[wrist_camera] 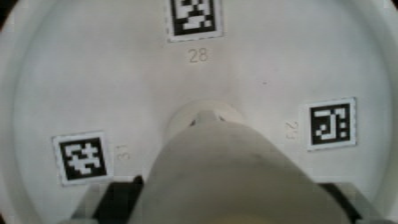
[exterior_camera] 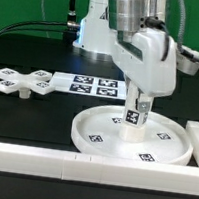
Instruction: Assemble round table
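— While you watch the exterior view, which way does the post point?

— Your post (exterior_camera: 132,122) stands upright, with its long axis straight up and down. Its lower end is at the middle of the disc (exterior_camera: 172,147). You cannot tell from these views whether it is seated in the hub or only touching it. A square tag on its side faces the exterior camera.

— And where does it sit against the claw?

— Straight under it. Your claw (exterior_camera: 137,104) reaches down from above and is clamped narrow on the post's upper part, one finger on each side. The rest of the post sticks out below the fingers. In the wrist view the post runs away from the camera down to the disc, with three tags (wrist_camera: 192,17) spread around it on the disc's flat face.

— Where is all this on the counter?

— The disc lies flat on the black counter (exterior_camera: 34,120), close to the edge nearest the exterior camera. It is just behind the white rail (exterior_camera: 79,166) that runs along that edge. The cross-shaped foot (exterior_camera: 15,80) lies flat near the counter's edge on the exterior view's left, well apart from the disc. The marker board (exterior_camera: 95,85) lies beside the foot, nearer the far edge and in front of the arm's white base. Beyond the far edge you see a green backdrop (exterior_camera: 24,3) and dark cables.
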